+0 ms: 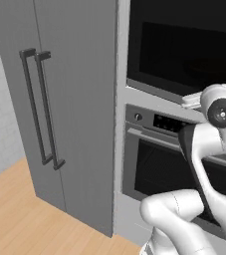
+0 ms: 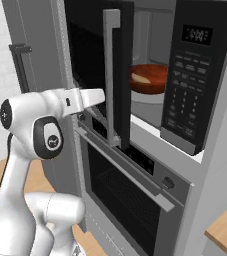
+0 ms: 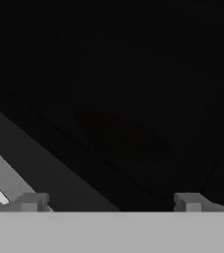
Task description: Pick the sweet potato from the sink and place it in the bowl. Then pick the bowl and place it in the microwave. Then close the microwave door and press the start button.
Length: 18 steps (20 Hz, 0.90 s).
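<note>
So, counting first: one microwave [image 2: 150, 75], one microwave door [image 2: 116, 75], one bowl [image 2: 149, 78], one sweet potato [image 2: 140, 78], one oven [image 2: 135, 195] under the microwave, and one tall grey cupboard [image 1: 64, 99] w/ two dark bar handles [image 1: 41, 109] side by side.

One gripper [image 3: 111, 202] too. In the hand view its two finger tips stand far apart at the bottom, so it is open wide w/ nothing between them. It looks right at the dark glass of the door, very near it; a grey frame strip runs across the lower left of that view.

The bowl is red-brown and sits inside the microwave on the pale round plate. The sweet potato lies in the bowl, a light orange bit on its left side.

Edges & room: the door is partly open, swung out toward the arm, and seen nearly edge-on in the right base view, w/ its grey upright handle facing us. The gap between the door's edge and the black button panel [image 2: 190, 85] leaves the bowl in plain sight. The white arm reaches in just left of the door. Wood floor lies open to the left of the cupboard.

Writing: the panel has a small lit display at the top and rows of buttons, but too small to read.
</note>
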Tool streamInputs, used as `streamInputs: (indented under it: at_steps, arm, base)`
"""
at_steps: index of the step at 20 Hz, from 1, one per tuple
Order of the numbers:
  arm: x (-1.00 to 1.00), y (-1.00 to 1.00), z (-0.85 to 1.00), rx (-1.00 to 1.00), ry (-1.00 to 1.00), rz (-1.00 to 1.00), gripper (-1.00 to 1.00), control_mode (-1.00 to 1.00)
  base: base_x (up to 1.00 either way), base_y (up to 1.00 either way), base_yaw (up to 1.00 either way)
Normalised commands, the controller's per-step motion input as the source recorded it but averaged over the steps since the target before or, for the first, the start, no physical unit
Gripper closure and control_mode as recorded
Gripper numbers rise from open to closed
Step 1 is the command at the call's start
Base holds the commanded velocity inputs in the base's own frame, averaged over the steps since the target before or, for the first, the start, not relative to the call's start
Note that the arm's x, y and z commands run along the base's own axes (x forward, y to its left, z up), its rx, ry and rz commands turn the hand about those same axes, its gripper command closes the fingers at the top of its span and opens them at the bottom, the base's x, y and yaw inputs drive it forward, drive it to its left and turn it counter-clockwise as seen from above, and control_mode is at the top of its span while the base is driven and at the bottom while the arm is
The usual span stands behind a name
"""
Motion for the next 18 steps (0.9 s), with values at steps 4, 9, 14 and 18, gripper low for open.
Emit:
streamInputs:
  at_steps: [4,9,14,18]
  arm:
    - [0.6,-0.59,0.0,0.05,-0.09,0.01,-1.0,-1.0]
    - [0.46,-0.37,0.01,0.04,-0.09,0.0,-1.0,-1.0]
    - [0.41,-0.37,0.02,0.05,-0.04,0.0,-1.0,-1.0]
    - [0.85,-0.4,0.0,0.07,-0.01,0.01,-1.0,-1.0]
  base:
    - [0.0,0.0,0.0]
    - [0.0,0.0,0.0]
    - [0.0,0.0,0.0]
    - [0.0,0.0,0.0]
